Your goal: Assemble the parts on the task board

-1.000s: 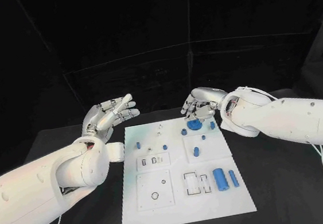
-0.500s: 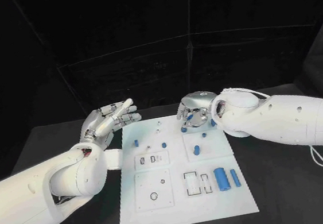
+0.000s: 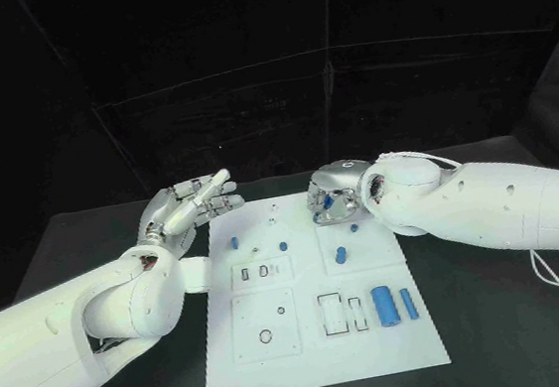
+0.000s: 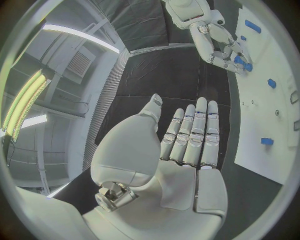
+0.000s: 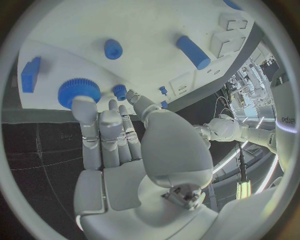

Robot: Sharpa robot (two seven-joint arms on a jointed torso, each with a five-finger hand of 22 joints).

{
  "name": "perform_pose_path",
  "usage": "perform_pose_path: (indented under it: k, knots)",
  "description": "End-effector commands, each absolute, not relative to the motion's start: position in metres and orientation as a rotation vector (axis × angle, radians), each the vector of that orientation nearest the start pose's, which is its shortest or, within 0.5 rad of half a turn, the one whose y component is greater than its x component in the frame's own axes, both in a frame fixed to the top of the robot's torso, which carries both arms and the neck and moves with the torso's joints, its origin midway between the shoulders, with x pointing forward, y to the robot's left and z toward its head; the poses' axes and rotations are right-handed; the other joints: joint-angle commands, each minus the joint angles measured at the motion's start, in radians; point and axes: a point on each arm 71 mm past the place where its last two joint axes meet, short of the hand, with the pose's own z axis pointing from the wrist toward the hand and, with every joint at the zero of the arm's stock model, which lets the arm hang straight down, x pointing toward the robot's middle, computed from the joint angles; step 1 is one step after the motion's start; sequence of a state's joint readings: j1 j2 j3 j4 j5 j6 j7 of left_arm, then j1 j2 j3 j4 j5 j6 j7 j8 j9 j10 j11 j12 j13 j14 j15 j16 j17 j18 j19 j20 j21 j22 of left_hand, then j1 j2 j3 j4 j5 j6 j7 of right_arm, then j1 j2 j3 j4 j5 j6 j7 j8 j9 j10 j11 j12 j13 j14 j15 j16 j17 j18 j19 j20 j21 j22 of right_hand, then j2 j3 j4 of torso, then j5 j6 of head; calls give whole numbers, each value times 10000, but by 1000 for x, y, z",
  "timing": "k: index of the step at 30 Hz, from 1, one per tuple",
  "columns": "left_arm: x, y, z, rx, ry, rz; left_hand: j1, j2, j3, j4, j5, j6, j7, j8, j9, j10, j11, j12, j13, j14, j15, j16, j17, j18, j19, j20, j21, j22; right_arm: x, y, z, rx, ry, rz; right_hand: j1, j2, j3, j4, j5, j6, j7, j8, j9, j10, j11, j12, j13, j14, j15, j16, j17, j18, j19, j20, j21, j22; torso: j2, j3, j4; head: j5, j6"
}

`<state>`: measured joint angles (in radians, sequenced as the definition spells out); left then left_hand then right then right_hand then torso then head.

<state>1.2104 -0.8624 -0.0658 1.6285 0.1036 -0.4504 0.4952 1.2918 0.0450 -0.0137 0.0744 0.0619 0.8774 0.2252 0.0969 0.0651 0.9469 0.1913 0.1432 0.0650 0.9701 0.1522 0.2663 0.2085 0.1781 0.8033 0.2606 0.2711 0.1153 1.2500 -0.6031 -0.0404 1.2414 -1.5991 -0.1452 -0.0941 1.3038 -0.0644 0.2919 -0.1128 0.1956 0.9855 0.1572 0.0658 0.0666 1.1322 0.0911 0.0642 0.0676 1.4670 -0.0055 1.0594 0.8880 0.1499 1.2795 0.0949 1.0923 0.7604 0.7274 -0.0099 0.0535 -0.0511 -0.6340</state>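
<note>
— Where's the blue gear (image 5: 79, 90)?
— Far end of the task board (image 3: 250, 359); my right hand (image 3: 334, 196) fingertips touch it, no clear grip. Left hand (image 3: 192, 205) open, beside the board. Next: seat the gear

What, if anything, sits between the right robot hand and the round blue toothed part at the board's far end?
Nothing visible: the right robot hand has a fingertip already at the round blue toothed part.

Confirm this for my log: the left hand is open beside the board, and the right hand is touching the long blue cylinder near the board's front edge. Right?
Not quite. In the right wrist view the right hand touches the blue gear at the board's far end, not the cylinder. The left hand is open.
</note>
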Motion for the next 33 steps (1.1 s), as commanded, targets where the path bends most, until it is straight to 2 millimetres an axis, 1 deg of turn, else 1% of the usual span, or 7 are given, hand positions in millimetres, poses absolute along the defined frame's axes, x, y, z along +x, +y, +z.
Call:
perform_pose_path:
  k: [1, 6, 10, 16, 22, 27, 33]
  knots:
    - [472, 198, -171, -11826, 13009, -15600, 124, 16, -58, -25, 8, -92, 134, -39, -14, -52, 19, -54, -13, -89, 13, -58, 12, 45, 32, 61, -53, -13, 540, -153, -184, -3827, 17426, 4844, 77, -61, 112, 1, 24, -41, -16, 8, 13, 1, 4, 34, 10, 173, 45, 78, 61, -80, -60, 36, 90, 55, 41, 17, 9, -4, -9]
    - [472, 198, -171, -11831, 13026, -15606, 124, 16, -58, -25, 8, -93, 135, -40, -13, -53, 19, -54, -13, -90, 14, -59, 12, 45, 32, 61, -53, -13, 541, -153, -185, -3844, 17521, 4790, 141, -7, 268, 33, 28, 25, -12, 28, 22, 73, 3, 50, 13, 166, 47, 224, 198, -93, -77, 44, 241, 209, 68, 21, 18, -17, 19]
    - [472, 197, -171, -11832, 13036, -15616, 124, 16, -58, -25, 8, -93, 135, -40, -13, -53, 19, -54, -13, -90, 14, -59, 12, 45, 32, 61, -53, -13, 541, -151, -186, -3890, 17558, 4815, 180, 49, 436, 78, -26, 127, -7, 55, 33, 170, -3, 67, 15, 171, 44, 375, 345, -114, -66, 48, 406, 398, 80, 29, 19, 10, 6]
    - [472, 197, -171, -11838, 13069, -15641, 126, 23, -61, -27, 9, -98, 139, -45, -13, -63, 23, -59, -14, -91, 15, -62, 15, 45, 32, 63, -56, -15, 543, -150, -188, -3914, 17742, 4708, 229, 127, 716, 147, -114, 252, 5, 68, 38, 293, -12, 67, 9, 160, 42, 526, 474, -135, -75, 51, 599, 602, 102, 32, 47, 5, -12]
    - [471, 197, -170, -11822, 13074, -15673, 126, 23, -61, -27, 9, -98, 139, -45, -13, -63, 23, -59, -14, -91, 15, -62, 15, 45, 32, 63, -56, -15, 543, -152, -187, -3804, 17650, 4638, 343, 216, 1070, 183, -159, 487, -9, 124, 61, 511, -48, 100, 22, 173, 16, 759, 699, -185, -4, 41, 910, 995, 155, 38, 23, 37, 4]
    - [471, 197, -169, -11820, 13078, -15673, 129, 31, -65, -30, 9, -104, 145, -52, -12, -75, 28, -65, -14, -90, 17, -65, 19, 45, 33, 64, -59, -18, 543, -151, -181, -3622, 16847, 4897, 542, 367, 1438, 139, -410, 818, -48, 235, 102, 837, -123, 183, 62, 174, -38, 890, 801, -253, 138, -4, 1251, 1458, 146, 42, 29, 27, -41]
    - [471, 199, -168, -11793, 13069, -15722, 130, 34, -67, -31, 10, -105, 146, -54, -12, -78, 28, -66, -14, -89, 17, -65, 20, 45, 34, 65, -60, -19, 539, -149, -168, -2881, 15279, 5918, 558, 309, 1542, 121, -494, 891, -55, 239, 101, 922, -143, 180, 68, 160, -48, 915, 806, -270, 149, -17, 1350, 1574, 162, 33, 31, 60, 64]
